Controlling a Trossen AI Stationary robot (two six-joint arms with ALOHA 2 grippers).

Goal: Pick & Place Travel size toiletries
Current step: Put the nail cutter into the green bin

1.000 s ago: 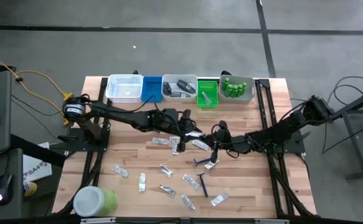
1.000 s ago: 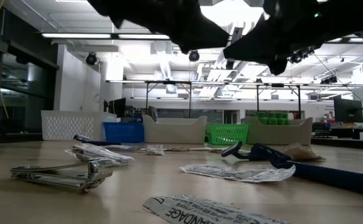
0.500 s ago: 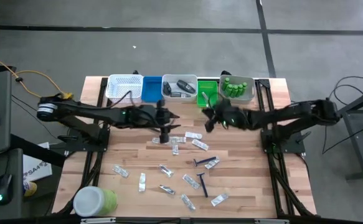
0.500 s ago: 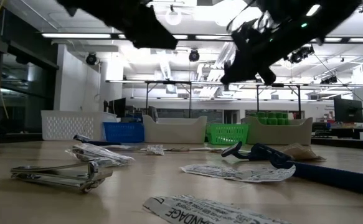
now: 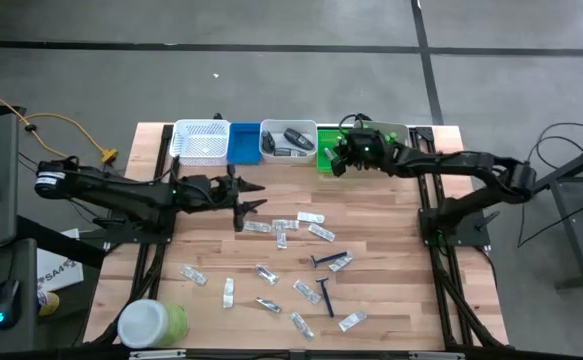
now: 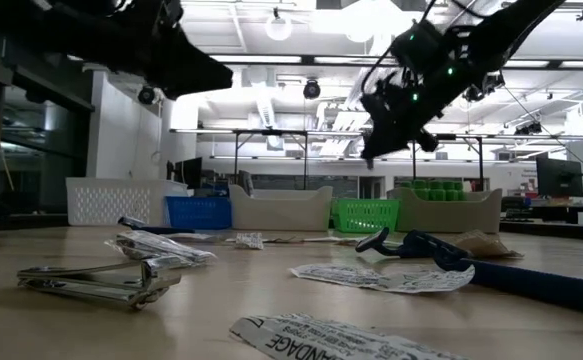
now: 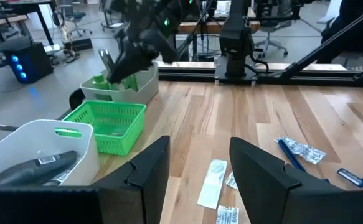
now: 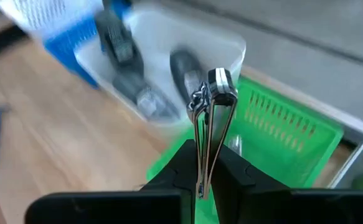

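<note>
My right gripper is shut on a silvery nail clipper, one of the travel size toiletries. It hangs above the green basket at the table's far edge. My left gripper stands open with nothing between its fingers, above the left middle of the table. Clear sachets and two blue razors lie flat on the wood. Another nail clipper lies near the low camera. Dark grey pieces lie in the white bin, and green bottles stand in the grey bin. My right gripper pinches the nail clipper's near end between its two fingers. The clipper sticks out forward past the fingertips, along the fingers, which slant down toward the far edge. It is lifted clear above the green basket.
A white lattice tray and a blue tray complete the row of bins along the far edge. A big green jar with a white lid stands at the near left corner. Bare wood lies at the right of the table.
My right gripper has swung from the table's middle toward the far edge and now hangs over the green basket. My left gripper has drawn back from the sachets toward the table's left edge.
</note>
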